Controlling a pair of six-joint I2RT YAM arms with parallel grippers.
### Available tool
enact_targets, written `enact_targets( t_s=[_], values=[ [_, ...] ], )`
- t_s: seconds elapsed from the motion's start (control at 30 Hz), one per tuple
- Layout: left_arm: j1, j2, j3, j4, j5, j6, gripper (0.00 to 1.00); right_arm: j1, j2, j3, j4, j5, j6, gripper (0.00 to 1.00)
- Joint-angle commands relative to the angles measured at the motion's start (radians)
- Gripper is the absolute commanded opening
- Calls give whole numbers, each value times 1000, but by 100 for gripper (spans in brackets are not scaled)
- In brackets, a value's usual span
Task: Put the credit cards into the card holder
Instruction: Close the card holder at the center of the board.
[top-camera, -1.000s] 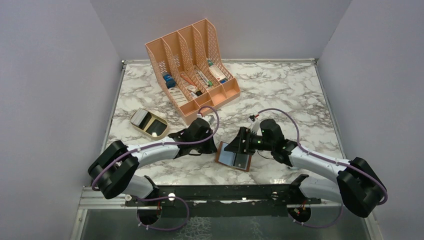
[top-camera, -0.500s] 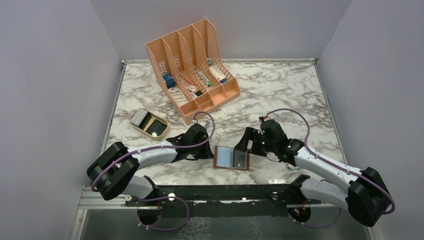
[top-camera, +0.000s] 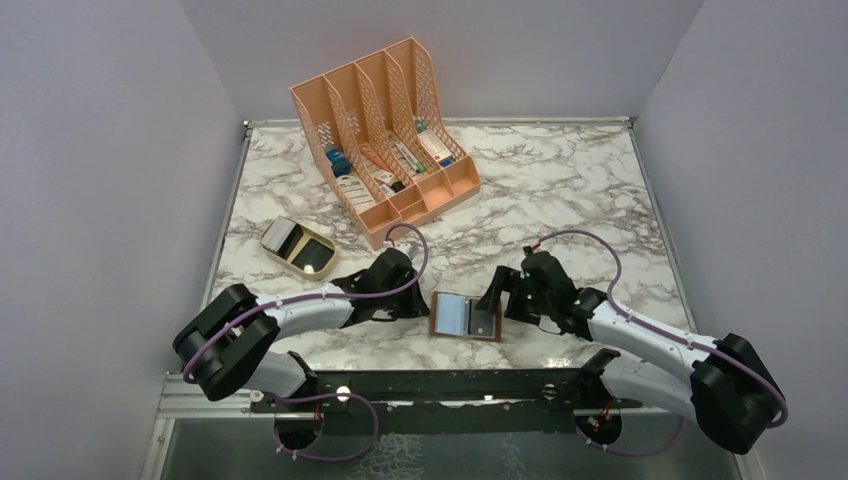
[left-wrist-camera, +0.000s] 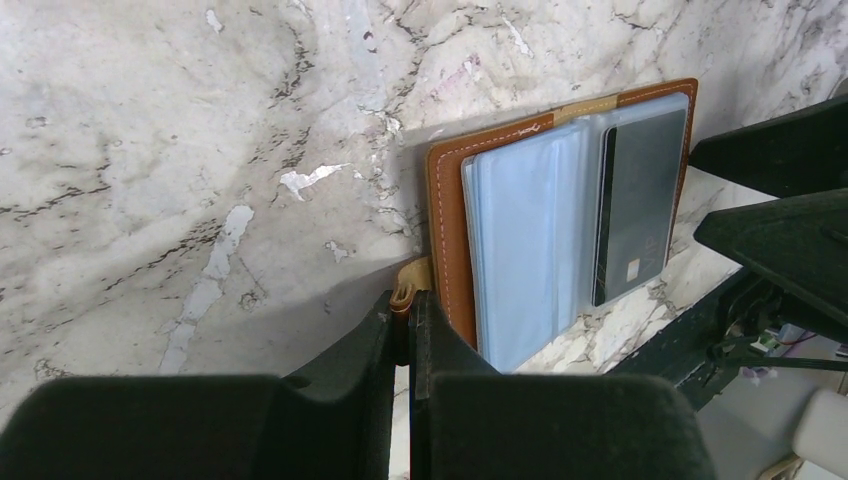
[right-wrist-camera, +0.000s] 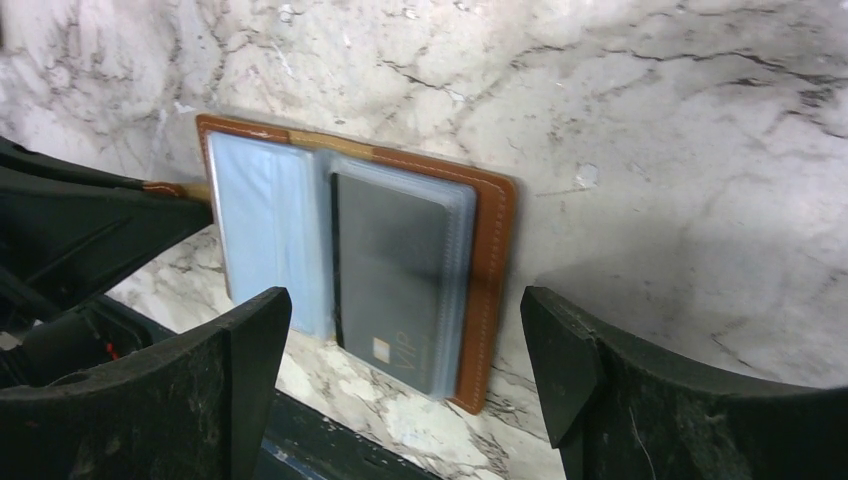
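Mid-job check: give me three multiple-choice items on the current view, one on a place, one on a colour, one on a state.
1. Where is the open wallet? A. in the peach rack B. on the table between the left pincer and right pincer C. in the air
2. What colour is the card in its right-hand sleeve? A. dark grey B. red C. green
3. How is the right pincer? A. shut on the card B. shut on the wallet C. open, empty
B: it lies on the marble between them. A: its face looks dark. C: its fingers stand wide apart.
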Motion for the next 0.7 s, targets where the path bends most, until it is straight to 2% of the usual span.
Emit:
enact_targets(
  t_s=[0.0,0.17,0.37,0.67],
  values=[
    [-1,9,2,46,44,-8,0,5,42,-24,95,-35,-1,87],
    [-1,18,4,54,48,-8,0,5,57,-29,151,-88,-1,87],
    [-1,40,9,66,49,-9,0,5,-18,1,150,-106,-5,86],
    [-8,62,20,86,57,-22,0,5,-60,-18,254,-243,58,86]
  ],
)
